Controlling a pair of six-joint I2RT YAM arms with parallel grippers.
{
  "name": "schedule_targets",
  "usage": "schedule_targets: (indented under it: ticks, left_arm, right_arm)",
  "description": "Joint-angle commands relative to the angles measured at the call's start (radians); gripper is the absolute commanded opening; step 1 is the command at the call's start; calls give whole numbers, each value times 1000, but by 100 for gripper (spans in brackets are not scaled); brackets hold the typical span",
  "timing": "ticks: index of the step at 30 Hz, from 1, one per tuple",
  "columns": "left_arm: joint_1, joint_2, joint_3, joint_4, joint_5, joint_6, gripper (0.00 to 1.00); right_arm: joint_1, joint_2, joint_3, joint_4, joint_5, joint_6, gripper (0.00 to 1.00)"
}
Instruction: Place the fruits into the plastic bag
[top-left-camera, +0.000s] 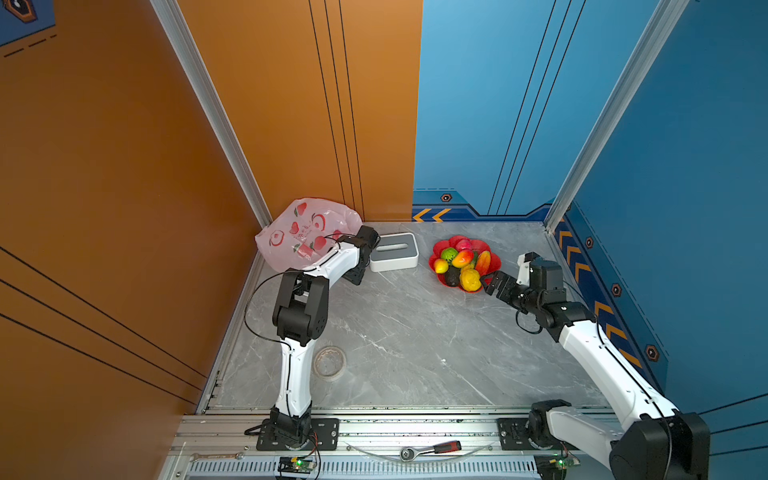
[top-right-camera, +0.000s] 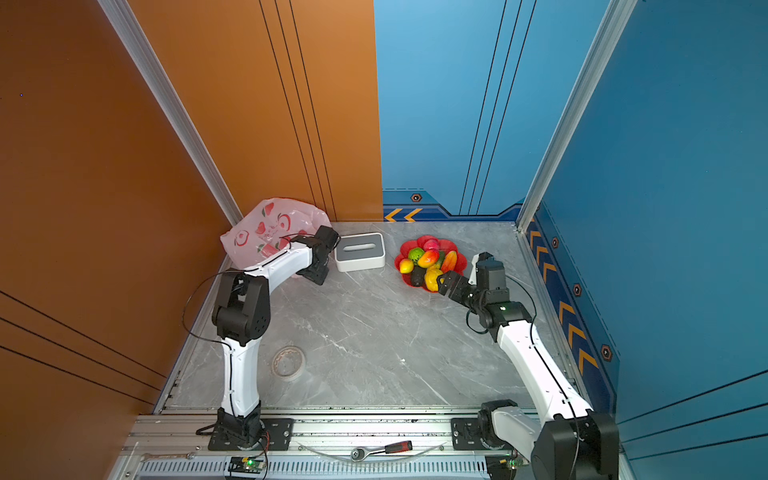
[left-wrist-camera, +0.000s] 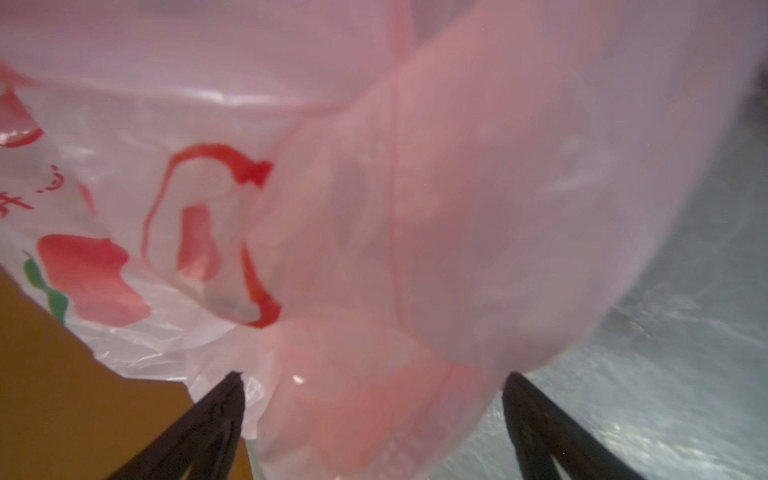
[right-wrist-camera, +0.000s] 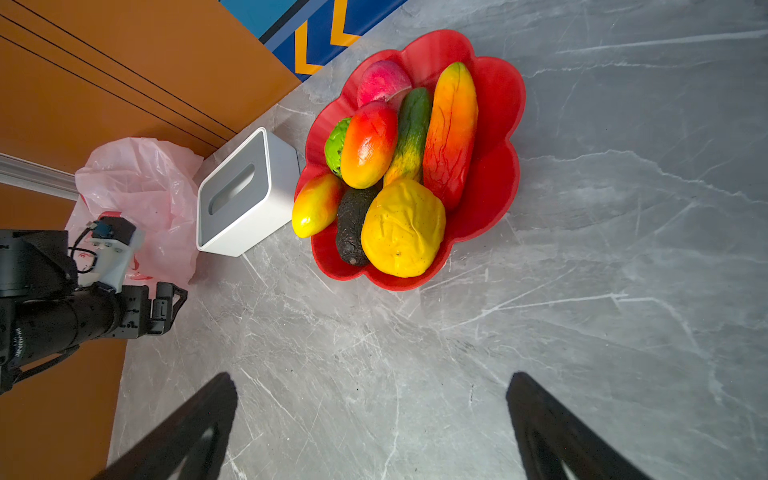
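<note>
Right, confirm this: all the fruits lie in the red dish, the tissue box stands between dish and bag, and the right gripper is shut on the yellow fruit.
One error: the right gripper is open, short of the yellow fruit and holding nothing; the right wrist view shows it. The rest stands.

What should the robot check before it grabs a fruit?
1. Right gripper open and empty: ok.
2. Fruits piled in dish, uncovered: ok.
3. Left gripper gripping bag: not ok, its jaws are open at the film.
4. Bag mouth open: cannot tell.
5. Way from dish to bag free: not ok, box stands between.
</note>
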Motion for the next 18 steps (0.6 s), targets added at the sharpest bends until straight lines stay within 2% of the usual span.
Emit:
schedule_targets:
  ticks: [1, 5, 10, 11, 15, 18]
  left_arm:
    - [15, 20, 17, -4, -38, 15, 98]
    - [29, 37, 25, 0, -40, 20, 100]
    - [39, 55, 32, 1, -31, 16, 88]
    - [40, 57, 32, 1, -29, 14, 80]
    - [43, 60, 33, 0, -22, 13, 61]
    - [45, 59, 35, 0, -16, 12, 43]
  right_arm:
    - [7, -25, -11, -18, -2, 2, 100]
    - [7, -29, -10, -19, -3, 3, 100]
    - [10, -38, -12, -22, 3, 3, 100]
    - [11, -39, -9, -23, 3, 4, 100]
    - [14, -43, -9, -24, 6, 6, 100]
    - [20, -44, -10, -21, 10, 9, 100]
